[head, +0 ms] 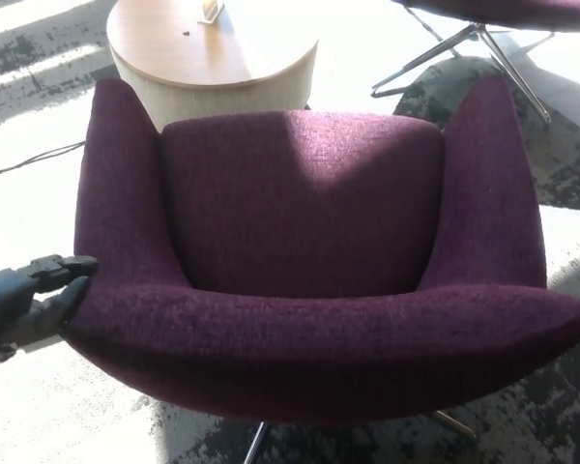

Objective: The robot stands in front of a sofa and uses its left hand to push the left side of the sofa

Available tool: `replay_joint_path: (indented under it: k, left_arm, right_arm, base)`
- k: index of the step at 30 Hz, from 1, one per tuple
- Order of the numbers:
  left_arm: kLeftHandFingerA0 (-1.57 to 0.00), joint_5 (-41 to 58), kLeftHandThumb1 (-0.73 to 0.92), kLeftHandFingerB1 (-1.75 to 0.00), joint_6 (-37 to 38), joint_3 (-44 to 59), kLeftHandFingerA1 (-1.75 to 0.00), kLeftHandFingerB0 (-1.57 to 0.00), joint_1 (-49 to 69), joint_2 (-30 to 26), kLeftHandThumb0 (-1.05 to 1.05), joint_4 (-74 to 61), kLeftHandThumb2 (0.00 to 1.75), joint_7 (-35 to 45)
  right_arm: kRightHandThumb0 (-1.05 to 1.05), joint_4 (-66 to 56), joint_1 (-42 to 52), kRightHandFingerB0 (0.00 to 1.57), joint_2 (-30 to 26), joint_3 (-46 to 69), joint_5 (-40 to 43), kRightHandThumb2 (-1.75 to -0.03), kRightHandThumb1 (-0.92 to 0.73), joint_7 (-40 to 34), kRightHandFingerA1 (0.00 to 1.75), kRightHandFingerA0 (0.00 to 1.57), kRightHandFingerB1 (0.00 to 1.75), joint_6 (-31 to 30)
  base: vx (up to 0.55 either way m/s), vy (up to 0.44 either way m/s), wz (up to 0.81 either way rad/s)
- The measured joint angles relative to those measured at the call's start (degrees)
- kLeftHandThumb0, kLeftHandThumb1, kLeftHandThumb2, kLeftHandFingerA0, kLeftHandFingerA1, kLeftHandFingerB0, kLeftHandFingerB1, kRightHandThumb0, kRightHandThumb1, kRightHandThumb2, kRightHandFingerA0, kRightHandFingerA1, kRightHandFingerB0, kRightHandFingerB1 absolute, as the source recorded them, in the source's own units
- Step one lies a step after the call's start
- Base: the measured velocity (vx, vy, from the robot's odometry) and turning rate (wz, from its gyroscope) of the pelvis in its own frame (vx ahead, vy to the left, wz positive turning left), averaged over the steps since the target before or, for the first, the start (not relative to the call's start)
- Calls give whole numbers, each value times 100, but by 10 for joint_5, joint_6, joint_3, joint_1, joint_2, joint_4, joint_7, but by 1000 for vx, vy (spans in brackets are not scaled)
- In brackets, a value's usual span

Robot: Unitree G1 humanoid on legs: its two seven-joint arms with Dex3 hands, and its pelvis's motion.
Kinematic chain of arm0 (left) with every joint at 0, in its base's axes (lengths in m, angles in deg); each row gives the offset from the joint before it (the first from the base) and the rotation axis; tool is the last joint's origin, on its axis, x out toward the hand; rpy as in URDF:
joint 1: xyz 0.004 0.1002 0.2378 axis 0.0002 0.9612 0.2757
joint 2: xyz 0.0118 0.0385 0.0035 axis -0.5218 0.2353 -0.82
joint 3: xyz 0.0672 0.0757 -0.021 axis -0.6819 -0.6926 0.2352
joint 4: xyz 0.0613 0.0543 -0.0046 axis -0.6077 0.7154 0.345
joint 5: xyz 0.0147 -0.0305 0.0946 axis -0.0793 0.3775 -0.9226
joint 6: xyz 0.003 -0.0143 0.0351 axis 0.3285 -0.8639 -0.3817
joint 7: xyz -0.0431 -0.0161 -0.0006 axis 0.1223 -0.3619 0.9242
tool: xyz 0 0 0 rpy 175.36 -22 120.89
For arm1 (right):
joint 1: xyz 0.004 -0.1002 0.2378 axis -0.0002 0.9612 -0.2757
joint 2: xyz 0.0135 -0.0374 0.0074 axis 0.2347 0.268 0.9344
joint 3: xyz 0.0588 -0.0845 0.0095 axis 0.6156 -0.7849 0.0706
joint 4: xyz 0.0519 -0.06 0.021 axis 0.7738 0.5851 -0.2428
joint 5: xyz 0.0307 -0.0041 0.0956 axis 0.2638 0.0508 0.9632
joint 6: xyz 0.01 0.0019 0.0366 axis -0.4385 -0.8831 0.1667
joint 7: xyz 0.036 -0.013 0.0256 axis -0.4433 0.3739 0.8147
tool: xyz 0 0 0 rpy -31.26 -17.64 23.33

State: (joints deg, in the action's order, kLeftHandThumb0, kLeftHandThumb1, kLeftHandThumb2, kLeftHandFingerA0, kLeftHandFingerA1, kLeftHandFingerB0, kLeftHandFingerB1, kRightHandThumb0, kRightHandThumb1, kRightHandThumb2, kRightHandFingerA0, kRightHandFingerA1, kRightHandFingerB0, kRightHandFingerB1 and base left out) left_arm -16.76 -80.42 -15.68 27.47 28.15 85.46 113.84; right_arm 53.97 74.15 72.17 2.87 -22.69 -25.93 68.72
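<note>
Head view shows the left hand [24, 304], fingers [66, 263] loosely apart, touching the purple sofa [300, 261] at its left flank, where soft upholstery yields, so press the firmer backrest edge.

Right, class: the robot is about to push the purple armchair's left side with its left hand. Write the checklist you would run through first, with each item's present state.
1. Left hand at the purple fabric armchair's left side: ok.
2. Firm contact there: cannot tell.
3. Right hand clear of the chair: ok, not in view.
4. Seat free of objects: ok.
5. Round wooden side table close behind the chair: not ok, it may block travel.
6. Black cable on the floor: ok, apart from the hand.
</note>
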Motion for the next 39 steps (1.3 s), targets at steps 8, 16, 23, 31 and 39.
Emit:
replay_joint_path:
  k: [8, 16, 23, 31, 39]
  left_arm:
    - [-3, -6, 92, -26, -4, -38, -27, -6, 57, 11, -78, -111, 75, 12]
    - [-2, -6, 92, -26, -53, -79, -26, -5, 127, 37, -78, -271, 76, 12]
    - [-2, 1, 91, -25, -121, -113, -26, -4, 167, 73, -75, -383, 76, 17]
    - [0, -1, 79, -25, -183, -168, -23, -11, 157, 98, -81, -443, 115, 43]
    - [0, -10, 79, -23, -222, -220, -21, -6, 141, 137, -83, -476, 115, 46]
  right_arm:
    - [-71, 0, -1, 41, 7, 1, 2, -65, -80, -3, 36, 51, 34, 1]
    - [-71, -2, -2, 43, 7, -6, -1, -65, -79, -10, 36, 53, 34, 2]
    - [-73, -2, -2, 48, 7, -8, -1, -65, -78, -14, 38, 56, 35, 2]
    - [-70, -1, -10, 50, 7, -10, -1, -65, -78, -19, 38, 59, 36, 3]
    - [-79, -2, -11, 42, 6, -14, -2, -79, -68, -23, 45, 53, 40, 3]
  base:
    - [0, 0, 0]
    - [0, 0, 4]
    - [0, 0, 1]
    - [0, 0, 0]
    - [0, 0, 0]
